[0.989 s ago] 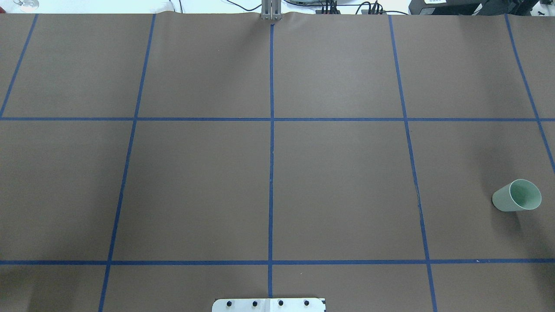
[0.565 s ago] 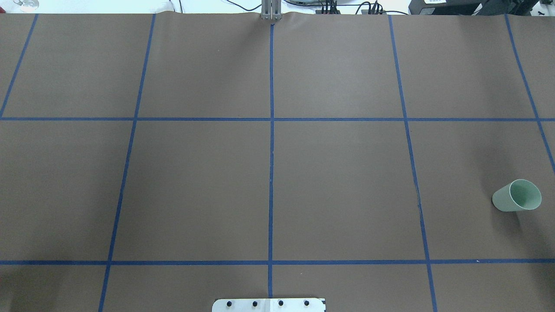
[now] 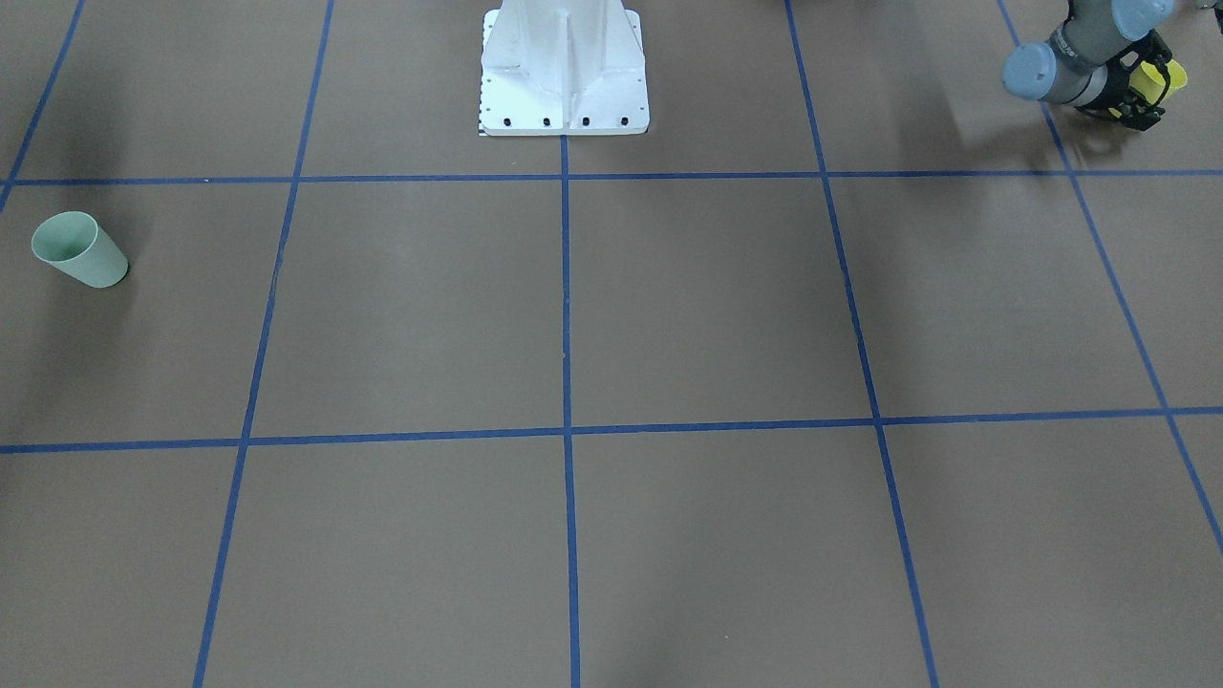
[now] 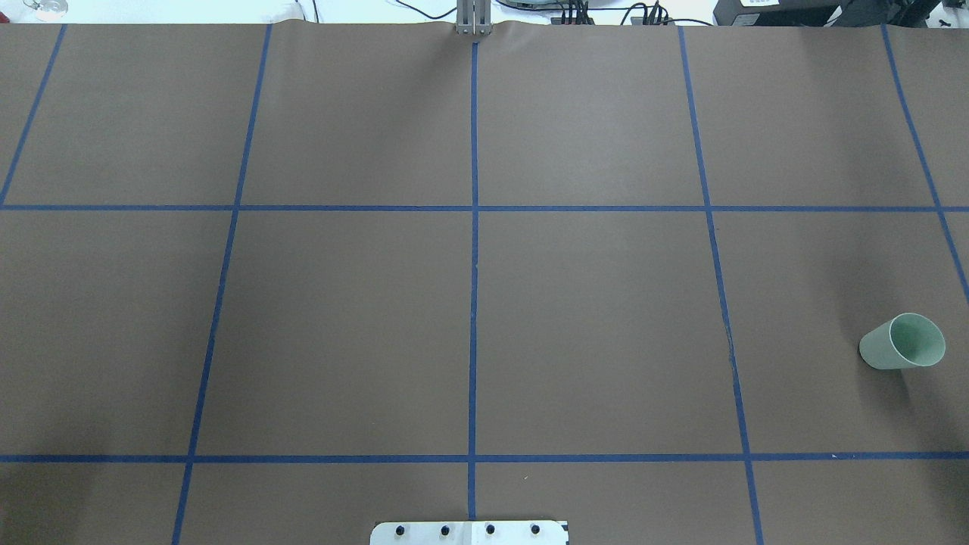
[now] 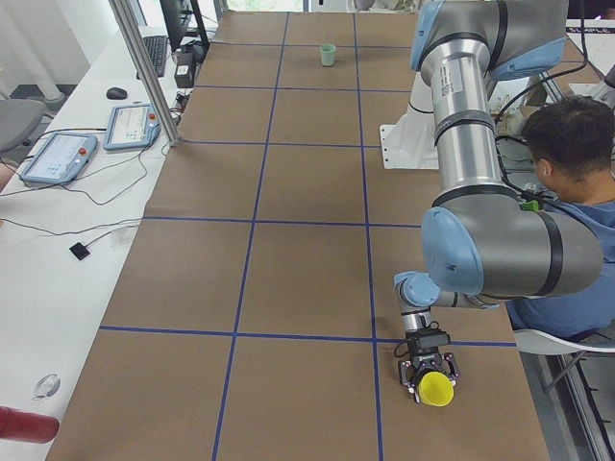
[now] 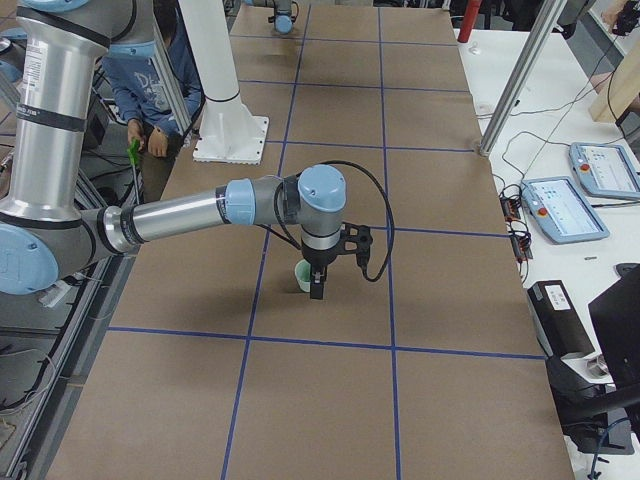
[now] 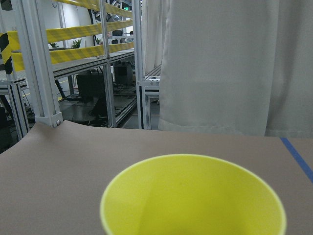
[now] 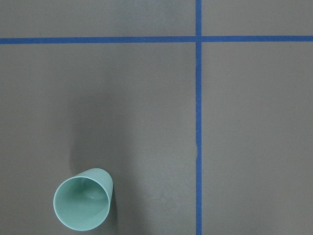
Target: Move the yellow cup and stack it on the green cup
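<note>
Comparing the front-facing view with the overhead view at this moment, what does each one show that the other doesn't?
Only the front-facing view shows the left claw open around the yellow cup near a corner of the table. Only the overhead view shows the cables beyond the table's far edge. Both show the green cup standing upright alone, the blue tape lines and the white base plate.

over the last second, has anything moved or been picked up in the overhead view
Nothing visibly changed. The green cup stands upright in the same spot near that view's right edge, and no arm shows there, then or now.
</note>
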